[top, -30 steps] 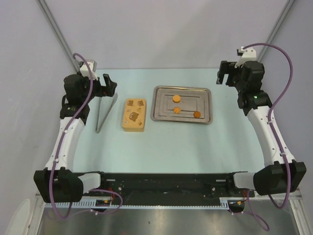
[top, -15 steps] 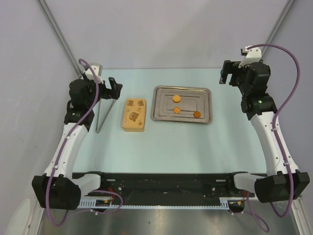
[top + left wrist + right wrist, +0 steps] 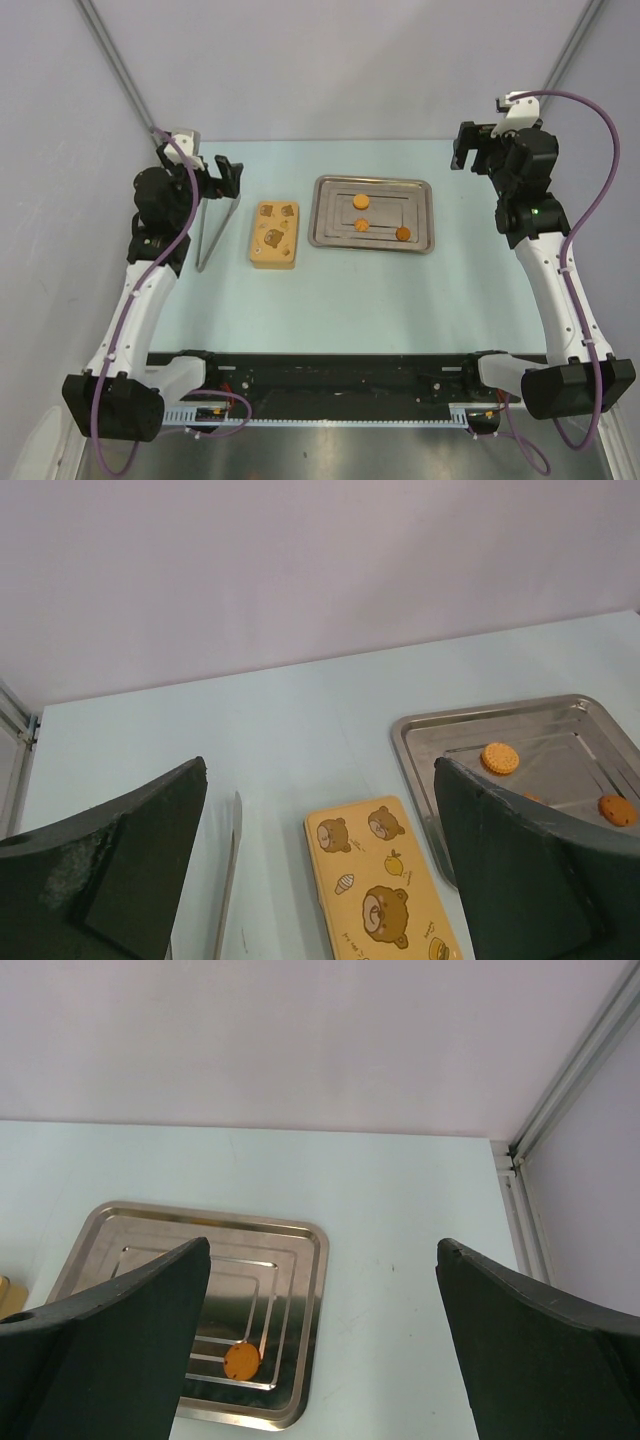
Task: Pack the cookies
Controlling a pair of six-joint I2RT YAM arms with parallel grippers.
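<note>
- On the steel tray [image 3: 422,215] at the middle of the table [image 3: 400,290] we see three round orange cookies [image 3: 362,202], lying flat and well apart from one another: one toward the far edge, one at the centre, one near the right rim.
- Just left of the tray lies the yellow bear-print box [image 3: 275,235], flat and with its lid on; whether it holds any cookies already we cannot tell.
- Left of the box, a pair of metal tongs [image 3: 212,230] rests on the table, its tips pointing away from us in the top view.
- Our left gripper [image 3: 228,178] hangs above the tip end of the tongs with its jaws spread wide and nothing between them; our right gripper [image 3: 465,148] hangs beyond the tray's far right corner, likewise wide and holding nothing.
- We judge the cookies light, stiff and brittle: a hard pinch would likely crack or crumb them, and lying flat on smooth steel they may skid before a finger gets under an edge.
- We would take each cookie across its rim, gently, and the tongs look better suited to this than bare fingers.
- We judge the tongs springy and slick, best held partway along both arms; the box looks light and liable to slide.
</note>
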